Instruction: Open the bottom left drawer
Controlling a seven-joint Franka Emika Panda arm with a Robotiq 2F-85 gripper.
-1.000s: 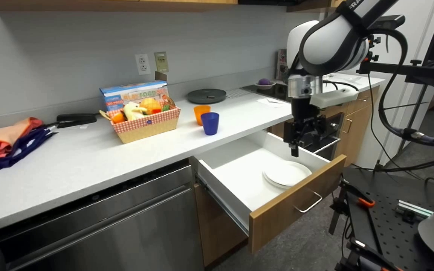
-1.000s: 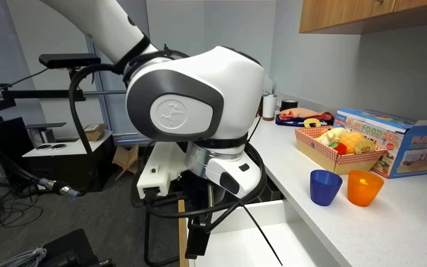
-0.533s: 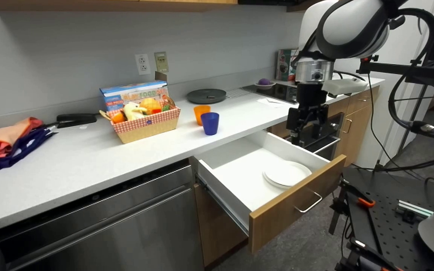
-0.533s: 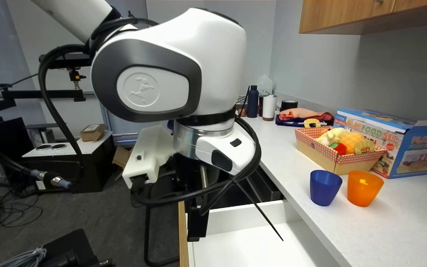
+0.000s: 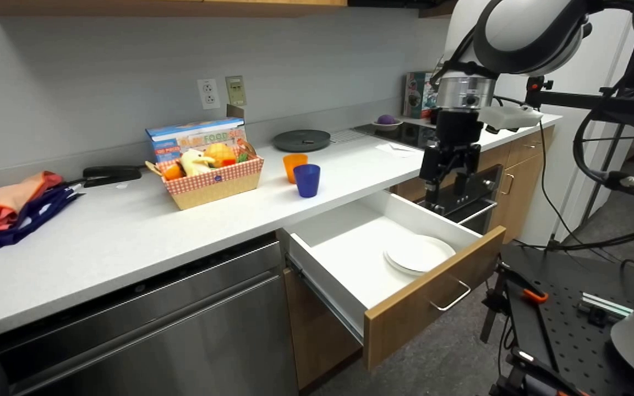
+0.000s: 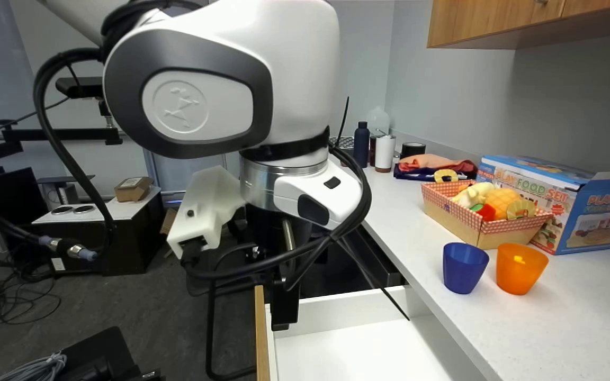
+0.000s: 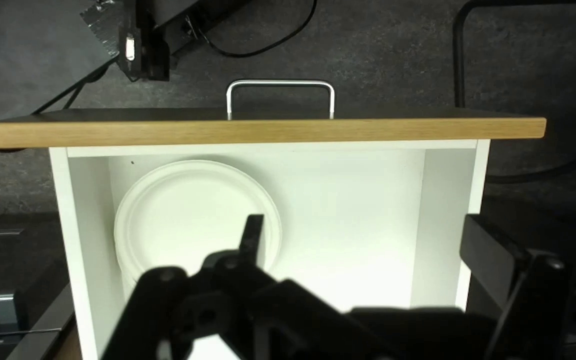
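The drawer (image 5: 432, 308) is pulled out far from under the counter, with a brown wood front and white inside; it also shows in an exterior view (image 6: 358, 349) and the wrist view (image 7: 268, 132). Its silver bar handle (image 5: 454, 302) faces outward, and shows in the wrist view (image 7: 280, 82). White round plates (image 5: 420, 253) lie inside near the front; they show in the wrist view (image 7: 193, 210). My gripper (image 7: 363, 225) is open and empty, pointing down above the drawer, apart from the handle; it also shows in both exterior views (image 5: 447, 199) (image 6: 285, 317).
A blue cup (image 5: 307, 181) and orange cup (image 5: 295, 165) stand near the counter edge. A play-food basket (image 5: 218, 184) and box (image 5: 196, 137) stand behind. A steel dishwasher (image 5: 185, 330) and an oven (image 5: 479, 190) flank the drawer. A black table (image 5: 575, 308) stands at the right.
My gripper has risen, and the arm has moved rightward in one exterior view and leftward in an exterior view. The drawer stays out and unmoved.
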